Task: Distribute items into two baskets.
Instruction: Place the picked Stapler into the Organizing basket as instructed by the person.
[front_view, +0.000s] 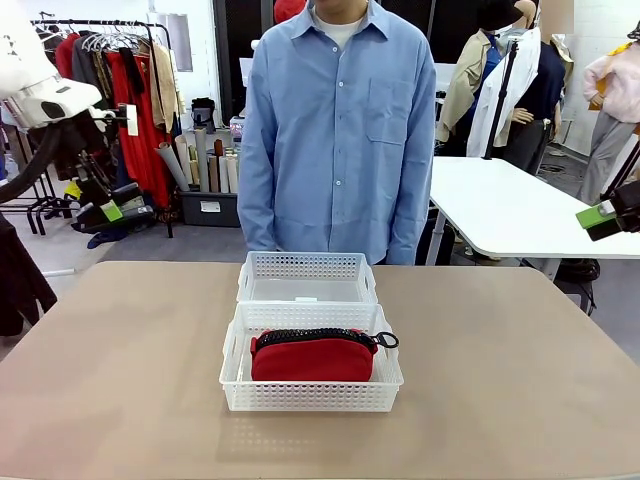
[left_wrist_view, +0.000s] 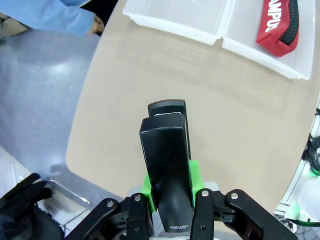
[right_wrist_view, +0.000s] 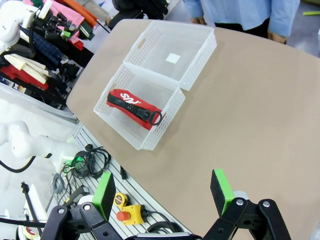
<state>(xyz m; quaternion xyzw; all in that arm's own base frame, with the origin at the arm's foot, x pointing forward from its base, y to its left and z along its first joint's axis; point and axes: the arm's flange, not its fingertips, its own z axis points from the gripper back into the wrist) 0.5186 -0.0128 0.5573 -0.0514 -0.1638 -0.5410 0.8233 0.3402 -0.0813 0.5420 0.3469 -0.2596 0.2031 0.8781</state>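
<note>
Stapler (left_wrist_view: 167, 165) is getting carried by the left gripper (left_wrist_view: 170, 197) right now, jaws clamped on its rear end, nose sticking out over the bench (left_wrist_view: 165, 75). Red pouch (front_view: 313, 355) is already lying in the near basket (front_view: 312, 398), so I'm guessing the stapler is heading for the far basket (front_view: 306, 266), which is sitting touching the near one, just in front of the person's blue shirt (front_view: 340, 120). Right gripper (right_wrist_view: 165, 192) is hanging high off to the side with its jaws wide apart, holding nothing.

For doing this bit well, I'd be bringing the stapler over the middle of the far basket, well inside the lattice walls, lowering until it's nearly touching the floor of it, then letting go. Dropping from height is risking a bounce. Also I'd be watching the rim on the way in, and the person's hand (left_wrist_view: 95, 25) near that corner.
</note>
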